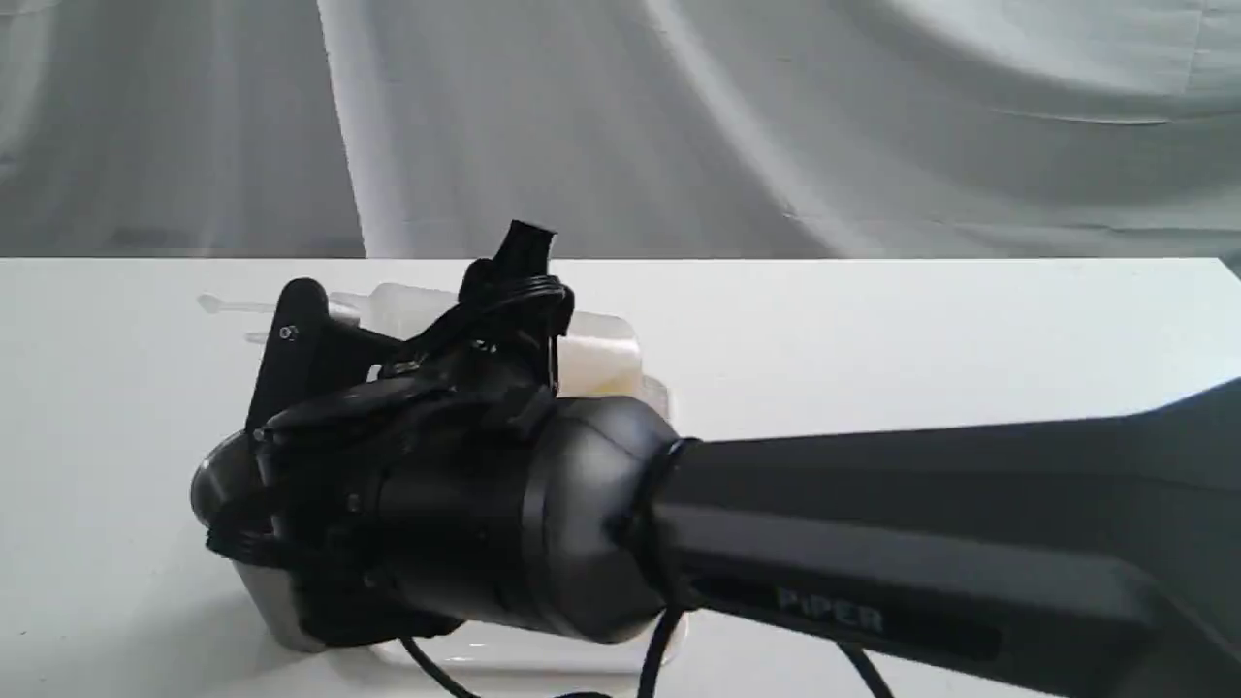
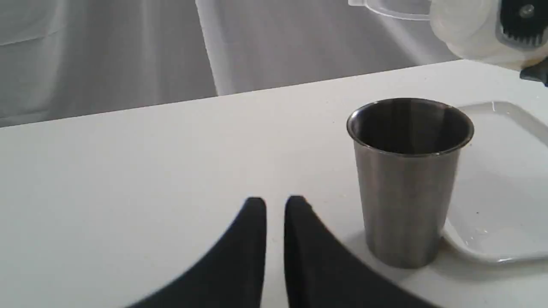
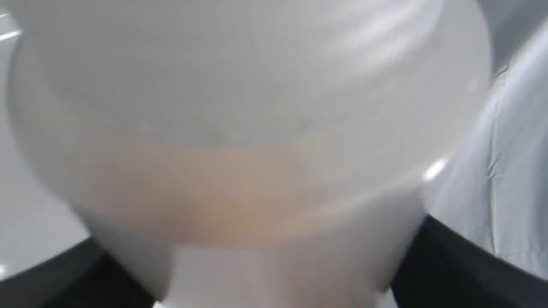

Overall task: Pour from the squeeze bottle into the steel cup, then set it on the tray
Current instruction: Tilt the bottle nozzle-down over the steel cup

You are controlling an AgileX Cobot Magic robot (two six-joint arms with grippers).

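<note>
The squeeze bottle lies tipped on its side in the air, with my right gripper shut around its body. Its nozzle points left, above the steel cup, which my wrist mostly hides. In the left wrist view the steel cup stands upright on the table against the corner of the white tray; no stream shows. The squeeze bottle hangs above it. In the right wrist view, amber liquid shows inside the squeeze bottle. My left gripper is shut and empty, well above the table.
My right arm stretches across the white table from the right. A strip of the tray shows under the wrist. Grey cloth hangs behind the table's far edge.
</note>
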